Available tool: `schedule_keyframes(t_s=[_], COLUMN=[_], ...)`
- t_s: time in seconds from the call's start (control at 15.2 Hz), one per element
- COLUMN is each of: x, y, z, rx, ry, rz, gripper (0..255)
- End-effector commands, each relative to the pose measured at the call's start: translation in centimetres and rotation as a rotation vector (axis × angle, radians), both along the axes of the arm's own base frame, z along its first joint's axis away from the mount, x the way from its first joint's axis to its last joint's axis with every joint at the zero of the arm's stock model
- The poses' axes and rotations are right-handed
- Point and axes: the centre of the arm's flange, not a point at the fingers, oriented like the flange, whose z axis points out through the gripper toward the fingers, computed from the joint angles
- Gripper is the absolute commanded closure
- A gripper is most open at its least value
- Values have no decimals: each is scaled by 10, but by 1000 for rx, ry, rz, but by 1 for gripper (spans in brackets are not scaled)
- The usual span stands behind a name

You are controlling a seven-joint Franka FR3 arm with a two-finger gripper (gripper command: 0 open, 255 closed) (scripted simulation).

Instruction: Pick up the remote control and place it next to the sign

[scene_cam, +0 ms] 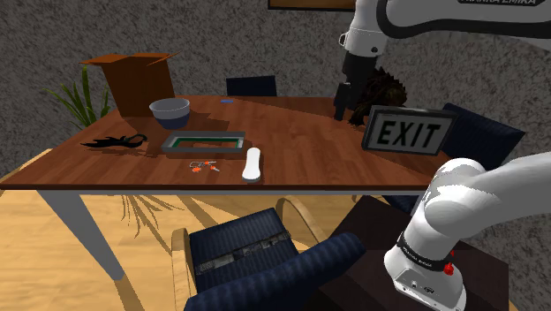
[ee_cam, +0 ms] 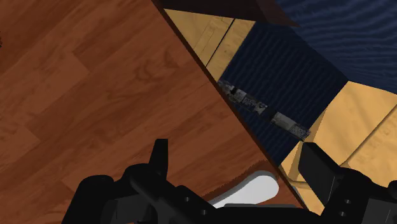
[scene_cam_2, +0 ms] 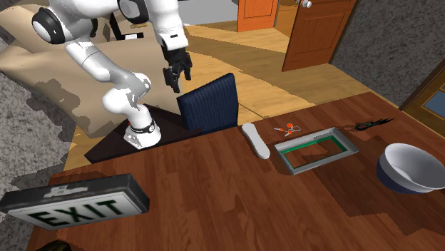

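The white remote control lies flat near the table's front edge, beside a green-lined tray. It is also visible in the second exterior view, and its rounded end peeks out by the hand. The EXIT sign stands tilted at the table's end toward the shoulder view's right, and lies at the near left in the second exterior view. My black gripper hangs high above the table between remote and sign. It is open with nothing between its fingers.
A grey tray with a green lining, a bowl, a brown box, small orange keys and a black item share the wooden table. A dark spiky object sits behind the sign. A blue chair stands at the front edge.
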Motion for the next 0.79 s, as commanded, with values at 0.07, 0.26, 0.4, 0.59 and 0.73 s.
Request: schedule_keyframes(t_s=[0.07,0.26,0.4,0.59,0.73], x=[9,37,57,87,107], y=[7,25,36,51,59], z=[-7,-30,-45,-67,-83], rx=[2,8,11,17,21], ry=[2,10,15,22,27], rz=[-27,-109,-164,-246,-300], gripper=[0,0,0,0,0])
